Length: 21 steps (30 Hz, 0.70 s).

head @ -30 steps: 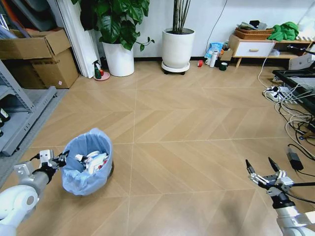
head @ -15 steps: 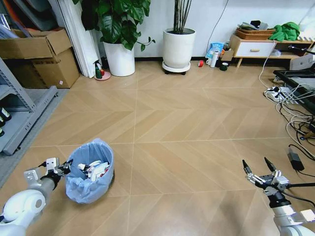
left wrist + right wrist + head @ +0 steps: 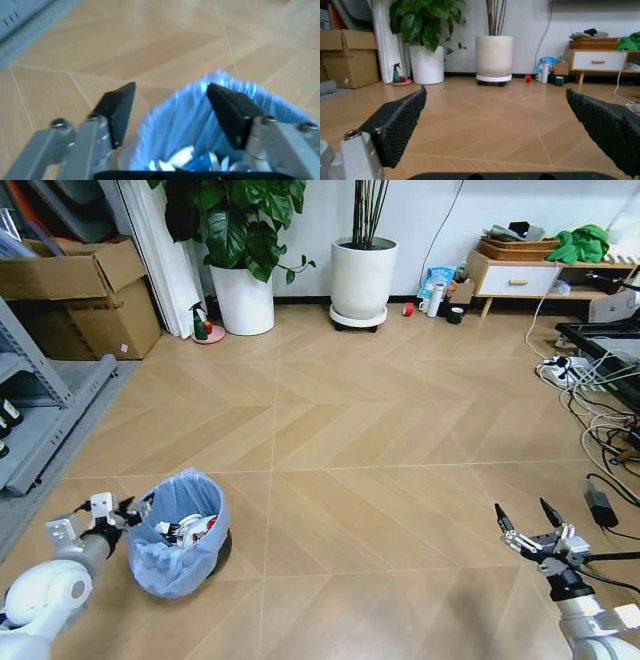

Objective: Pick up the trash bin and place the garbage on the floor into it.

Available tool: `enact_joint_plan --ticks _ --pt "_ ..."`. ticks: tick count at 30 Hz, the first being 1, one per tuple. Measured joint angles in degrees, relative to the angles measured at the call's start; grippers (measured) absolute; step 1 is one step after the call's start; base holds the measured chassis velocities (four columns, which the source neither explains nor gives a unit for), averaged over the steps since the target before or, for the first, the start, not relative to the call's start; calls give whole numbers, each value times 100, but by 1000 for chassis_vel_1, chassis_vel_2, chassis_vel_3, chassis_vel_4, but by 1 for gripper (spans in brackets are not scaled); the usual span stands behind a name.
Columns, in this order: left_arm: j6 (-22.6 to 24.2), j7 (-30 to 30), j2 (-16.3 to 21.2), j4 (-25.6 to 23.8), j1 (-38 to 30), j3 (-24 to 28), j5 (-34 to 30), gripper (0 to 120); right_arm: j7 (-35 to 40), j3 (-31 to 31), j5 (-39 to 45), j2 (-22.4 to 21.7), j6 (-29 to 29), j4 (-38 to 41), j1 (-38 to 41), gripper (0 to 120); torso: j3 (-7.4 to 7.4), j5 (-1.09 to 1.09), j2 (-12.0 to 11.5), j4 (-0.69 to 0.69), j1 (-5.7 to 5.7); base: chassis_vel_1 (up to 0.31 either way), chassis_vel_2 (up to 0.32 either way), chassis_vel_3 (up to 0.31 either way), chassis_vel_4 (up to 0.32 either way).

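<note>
Black-padded fingers (image 3: pixel 120 112) of the left gripper (image 3: pixel 122 512) stand spread wide, straddling the near rim of the trash bin (image 3: pixel 178 532) without clamping it. The bin sits on the floor (image 3: pixel 380 440) at the robot's left, its blue bag (image 3: pixel 200 123) already holding white, red and blue garbage (image 3: pixel 190 530). No loose litter is plain on the open floor, so filling looks done or nearly so. Any lift would call for the fingers to close on the rim first. The right gripper (image 3: pixel 530 532) hangs wide and empty, well apart. The bin's base and the bag's contents are partly visible.
</note>
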Motion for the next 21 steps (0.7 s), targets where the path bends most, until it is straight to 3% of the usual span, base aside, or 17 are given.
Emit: enact_joint_plan --ticks 4,7,10,12,13,16,21 --pt "-181 -61 23 -302 66 -160 27 77 233 -78 -37 25 108 150 39 100 0 1 0 0 0 0 0 0 0" --pt "-324 -154 -96 -685 17 -173 187 93 611 -449 -4 167 325 254 402 100 0 3 0 -1 0 0 0 0 0" --pt "-433 -179 -286 -888 -34 -52 362 98 944 -928 5 235 498 147 919 100 0 2 0 0 0 0 0 0 0" --pt "-453 -179 -327 -925 -38 -22 404 100 1047 -1065 4 246 536 99 1062 100 1 -1 0 0 0 0 0 0 0" --pt "-552 -154 -478 -997 -74 93 622 100 1335 -1470 -2 296 586 -70 1519 100 1 1 0 1 0 0 0 0 0" --pt "-648 -109 -617 -1007 -128 194 750 100 1524 -1863 31 421 646 -327 2116 100 1 2 0 1 0 0 0 0 0" --pt "-949 63 -980 -685 -354 431 962 100 1694 -2865 366 869 612 -885 3305 100 2 -2 0 3 1 0 0 0 0"
